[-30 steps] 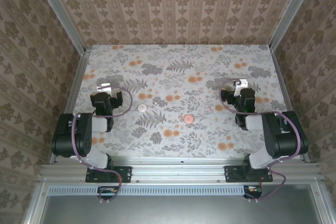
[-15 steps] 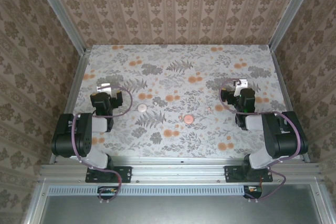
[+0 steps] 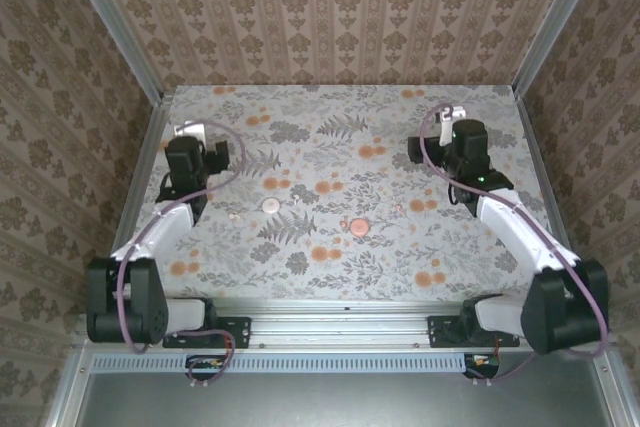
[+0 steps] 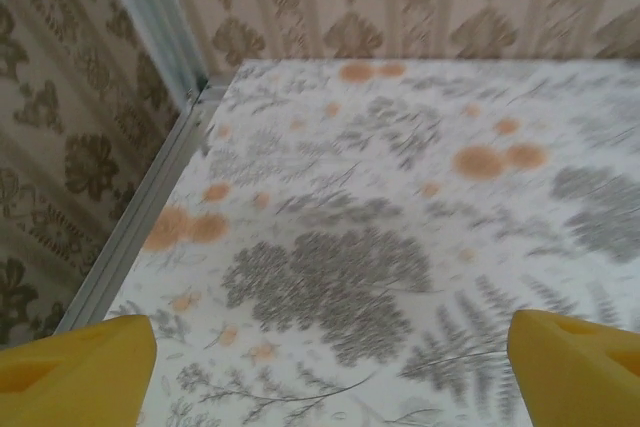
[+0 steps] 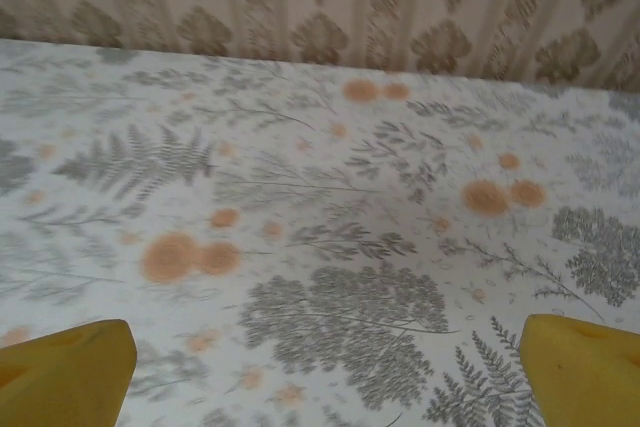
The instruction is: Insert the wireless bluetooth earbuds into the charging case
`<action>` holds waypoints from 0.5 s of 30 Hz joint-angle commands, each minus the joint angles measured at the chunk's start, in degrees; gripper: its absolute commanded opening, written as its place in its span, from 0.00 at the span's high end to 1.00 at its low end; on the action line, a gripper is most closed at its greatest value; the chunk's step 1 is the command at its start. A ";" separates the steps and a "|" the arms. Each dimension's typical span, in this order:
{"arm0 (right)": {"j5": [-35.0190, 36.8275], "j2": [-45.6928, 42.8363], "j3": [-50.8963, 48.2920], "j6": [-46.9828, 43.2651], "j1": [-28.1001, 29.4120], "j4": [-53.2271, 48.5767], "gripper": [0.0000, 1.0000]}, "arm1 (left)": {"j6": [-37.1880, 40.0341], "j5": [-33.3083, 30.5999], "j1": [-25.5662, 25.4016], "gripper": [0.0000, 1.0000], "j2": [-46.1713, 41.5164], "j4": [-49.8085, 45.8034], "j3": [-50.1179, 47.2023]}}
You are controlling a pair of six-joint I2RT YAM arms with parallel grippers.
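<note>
The left gripper [image 3: 187,133] hovers near the left rail of the floral-print tabletop [image 3: 340,157], its yellow fingers [image 4: 75,367] spread wide and holding nothing. A pale pinkish round disc [image 3: 270,205] and a salmon-pink round disc [image 3: 358,225], either possibly the charging case, lie mid-table, well apart from both arms. The earbuds are too small to pick out. The right gripper [image 3: 455,114] is likewise spread and empty. Against this busy pattern a reach could miss the tiny buds or knock a disc aside.

Two black-and-grey robot arms, left arm [image 3: 160,232] and right arm [image 3: 515,232], flank one floral-patterned table [image 3: 330,147]. At mid-frame lie two small discs: one pale pink round disc [image 3: 270,205] and one salmon-coloured round disc [image 3: 358,225].
</note>
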 commanded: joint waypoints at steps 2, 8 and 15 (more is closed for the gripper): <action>4.86 -2.68 8.74 8.10 8.09 -33.20 0.00 | -7.10 4.50 -5.17 0.13 -2.65 -27.63 7.31; -6.48 0.77 14.21 28.02 15.05 -46.47 0.00 | -15.33 5.96 -12.33 0.17 -2.12 -36.51 7.64; -6.61 8.91 16.00 38.16 21.77 -48.97 0.10 | -20.95 8.97 -14.11 0.18 1.79 -38.75 5.89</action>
